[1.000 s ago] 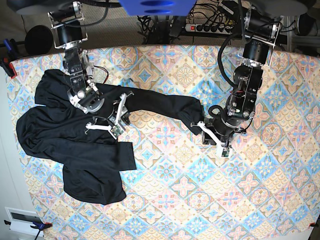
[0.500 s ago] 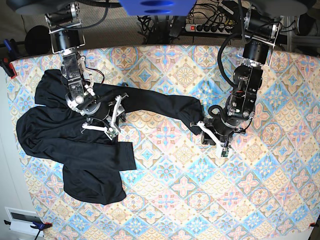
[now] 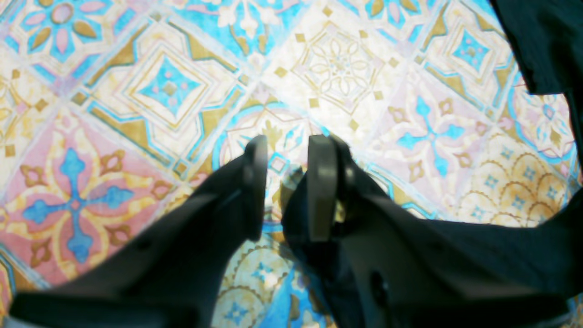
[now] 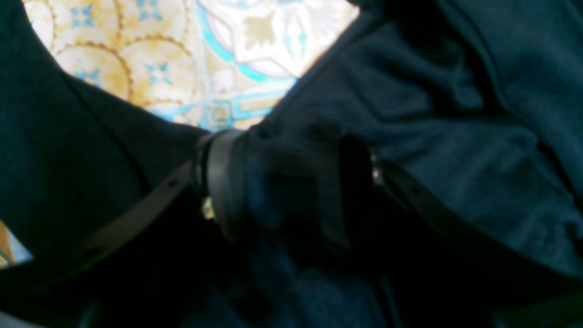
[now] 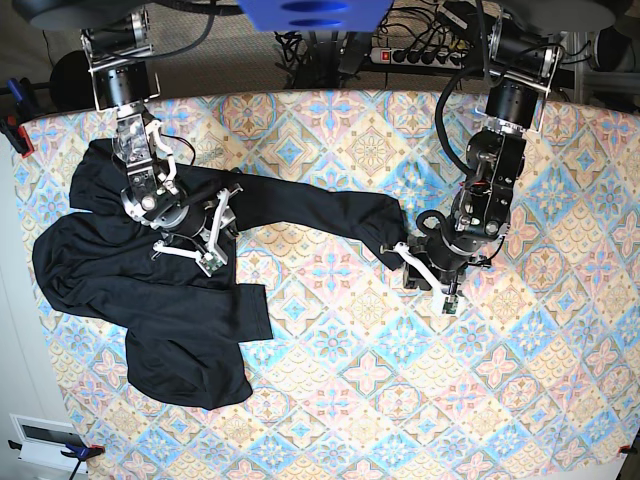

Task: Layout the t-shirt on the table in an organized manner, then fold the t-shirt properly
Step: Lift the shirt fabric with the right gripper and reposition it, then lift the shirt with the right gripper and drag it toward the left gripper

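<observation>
Right pincer (image 5: 205,228) lowered over t-shirt, opened wider | left pincer (image 5: 428,280) grasping t-shirt (image 5: 150,290) sleeve, stretched rightward

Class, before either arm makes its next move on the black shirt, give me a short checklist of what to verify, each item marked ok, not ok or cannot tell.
1. t-shirt spread flat: not ok, bunched at one side of the table.
2. Long sleeve straightened: not ok, creased.
3. right gripper over fabric: ok, jaws open around a fold.
4. left gripper holding the cuff: cannot tell.
5. Room to spread out: ok, bare cloth mid-table.
</observation>
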`<state>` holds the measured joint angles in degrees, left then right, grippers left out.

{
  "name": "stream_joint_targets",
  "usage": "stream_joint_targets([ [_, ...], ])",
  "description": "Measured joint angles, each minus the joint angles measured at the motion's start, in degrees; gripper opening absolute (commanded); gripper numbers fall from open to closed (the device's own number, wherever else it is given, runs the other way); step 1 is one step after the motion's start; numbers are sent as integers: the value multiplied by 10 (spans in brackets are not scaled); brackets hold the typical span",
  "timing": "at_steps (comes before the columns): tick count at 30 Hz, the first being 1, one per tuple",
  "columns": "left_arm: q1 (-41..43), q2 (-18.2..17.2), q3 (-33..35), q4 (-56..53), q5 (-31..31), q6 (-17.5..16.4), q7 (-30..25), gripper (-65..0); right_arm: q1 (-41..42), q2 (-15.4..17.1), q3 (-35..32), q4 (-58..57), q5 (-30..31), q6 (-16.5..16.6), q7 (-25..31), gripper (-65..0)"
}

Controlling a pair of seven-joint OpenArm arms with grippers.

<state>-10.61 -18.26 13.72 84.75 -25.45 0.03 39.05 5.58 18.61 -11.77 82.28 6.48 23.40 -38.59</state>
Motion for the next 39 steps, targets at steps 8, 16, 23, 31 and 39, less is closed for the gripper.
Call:
stream_joint_targets([
  [8, 2, 0, 1, 10, 0, 0, 0, -513, -4, 0, 0, 7, -2, 1, -10, -586],
  [16, 7, 0, 1, 15, 0, 0, 0, -513, -25, 3, 2, 160, -14, -6, -55, -650],
  [23, 7, 1, 2, 15, 0, 0, 0, -513, -176, -2, -4, 305, -12, 35, -79, -650],
  [31, 6, -2, 1, 15, 0, 0, 0, -513, -246, -31, -167, 337, -7, 63, -75, -650],
  [39, 7, -7, 13, 29, 1, 2, 2, -511, -211, 35, -268, 336, -9, 45, -64, -650],
])
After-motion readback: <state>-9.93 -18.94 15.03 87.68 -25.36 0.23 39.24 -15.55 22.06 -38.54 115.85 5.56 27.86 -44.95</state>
